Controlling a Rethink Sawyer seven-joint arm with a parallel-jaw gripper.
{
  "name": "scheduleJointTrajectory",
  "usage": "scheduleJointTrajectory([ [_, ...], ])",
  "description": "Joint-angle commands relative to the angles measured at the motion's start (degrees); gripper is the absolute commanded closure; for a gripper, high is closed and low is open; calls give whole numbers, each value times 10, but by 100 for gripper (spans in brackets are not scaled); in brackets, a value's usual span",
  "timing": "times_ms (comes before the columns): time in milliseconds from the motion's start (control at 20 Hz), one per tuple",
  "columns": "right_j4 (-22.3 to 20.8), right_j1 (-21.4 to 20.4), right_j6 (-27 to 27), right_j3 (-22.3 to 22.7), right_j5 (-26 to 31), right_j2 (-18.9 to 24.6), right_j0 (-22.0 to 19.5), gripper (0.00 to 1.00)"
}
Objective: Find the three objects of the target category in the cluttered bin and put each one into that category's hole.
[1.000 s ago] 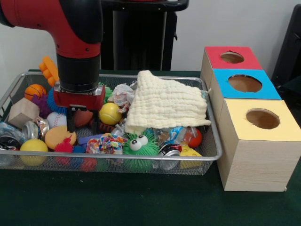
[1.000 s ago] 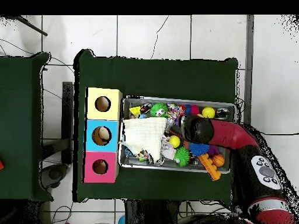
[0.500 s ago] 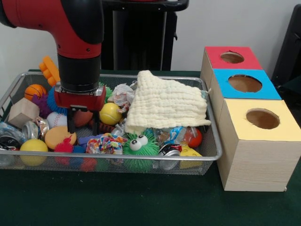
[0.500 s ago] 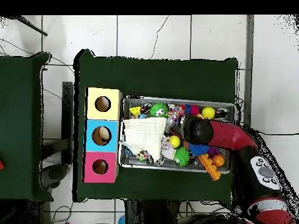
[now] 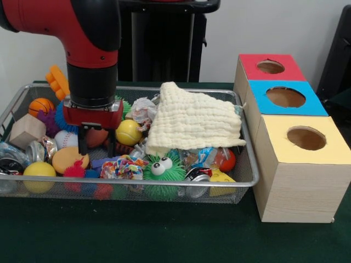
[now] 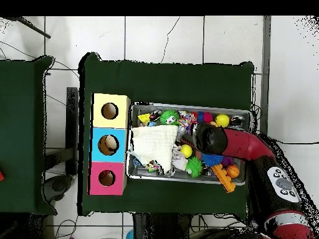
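my hand (image 5: 96, 143): down in the wire bin (image 5: 241, 181), fingers apart w/ an orange-brown ball (image 5: 96, 136) behind them. They don't squeeze it.
my arm (image 5: 90, 49): red & black, comes straight down over the bin's left half.
landmark: the yellow ball (image 5: 129, 132) near the bin's middle.
orange-brown ball: just left of the yellow ball, partly hidden by my fingers.
baseball (image 5: 65, 139): left of the yellow ball, past my hand.
small basketball (image 5: 40, 106): far left & behind the yellow ball, by the back rim.
cream cloth (image 5: 193, 121): right of the yellow ball, lies over other stuff.
green fuzzy toy w/ eyes (image 5: 163, 169): in front of the yellow ball, by the front wall.
wood block (image 5: 26, 130): far left of the yellow ball.
3 boxes w/ holes: on the green bench (image 5: 137, 235), right of the bin. Red box (image 5: 271, 67) at back, blue box (image 5: 286, 98) mid, yellow box (image 5: 304, 139) in front.
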Motion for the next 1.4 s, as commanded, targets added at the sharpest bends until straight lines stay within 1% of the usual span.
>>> scheduleJointTrajectory([
  [50,-18,13,8,11,5,22,-14,0],
  [250,-11,8,3,6,21,25,-15,0],
  [700,-7,18,0,-20,37,26,-13,0],
  [800,-9,21,12,-18,25,19,-9,0],
  [900,-21,30,20,-19,6,7,-1,0],
  [1100,-31,46,23,-15,-22,5,-1,0],
  [1250,-39,64,25,-22,-42,3,0,0],
  [1400,-40,74,29,-28,-51,-1,1,0],
])
